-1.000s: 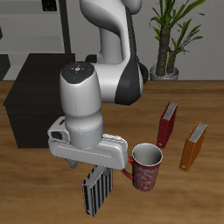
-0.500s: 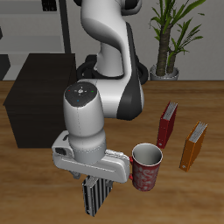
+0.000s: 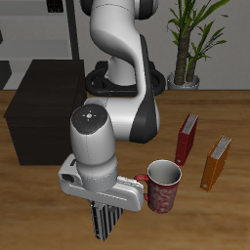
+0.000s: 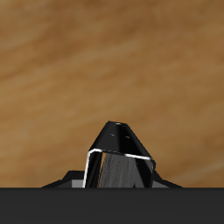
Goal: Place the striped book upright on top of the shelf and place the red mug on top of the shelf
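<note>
Wood-grain brown desk (image 3: 39,195) carries: dark boxy shelf (image 3: 44,107) at back; speckled red mug (image 3: 163,187); upright plain red book (image 3: 187,140); orange book (image 3: 216,162) beside it.

The striped book (image 3: 104,221) is standing upright near the bench's front edge, its black-and-white stripes showing. The red mug (image 3: 162,187), speckled pale with a grey-white inside, is sitting upright just beside it. The dark boxy shelf (image 3: 44,107) is standing farther back.
</note>
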{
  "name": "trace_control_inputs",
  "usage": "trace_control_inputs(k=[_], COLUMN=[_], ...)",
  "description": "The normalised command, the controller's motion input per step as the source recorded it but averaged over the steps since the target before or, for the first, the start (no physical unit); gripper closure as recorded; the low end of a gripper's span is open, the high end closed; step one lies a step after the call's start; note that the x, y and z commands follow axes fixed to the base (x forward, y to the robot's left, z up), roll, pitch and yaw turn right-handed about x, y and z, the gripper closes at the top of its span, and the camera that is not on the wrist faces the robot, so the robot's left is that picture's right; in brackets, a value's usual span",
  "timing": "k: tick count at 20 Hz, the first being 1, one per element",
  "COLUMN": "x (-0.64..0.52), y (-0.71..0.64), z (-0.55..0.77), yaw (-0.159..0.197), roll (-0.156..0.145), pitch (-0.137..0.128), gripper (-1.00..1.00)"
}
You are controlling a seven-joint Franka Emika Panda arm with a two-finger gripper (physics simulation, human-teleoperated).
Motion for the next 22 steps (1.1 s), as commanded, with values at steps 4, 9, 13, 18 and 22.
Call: trace_control_inputs(k=[4,9,13,18,22], x=[-0.14,-0.27,-0.52,-0.63,-0.67], y=[0.07,0.01,0.07,-0.12,-0.13], z=[0.21,0.43,0.69,0.63,0.47], yaw=[-0.013,-0.030,0.021,-0.047,-0.006], roll=[0.018,-0.010,-0.012,-0.042,-0.020], pitch=[-0.013,-0.008,-0.094,-0.074,-0.034], gripper=[1.00,1.00,1.00,1.00,1.00])
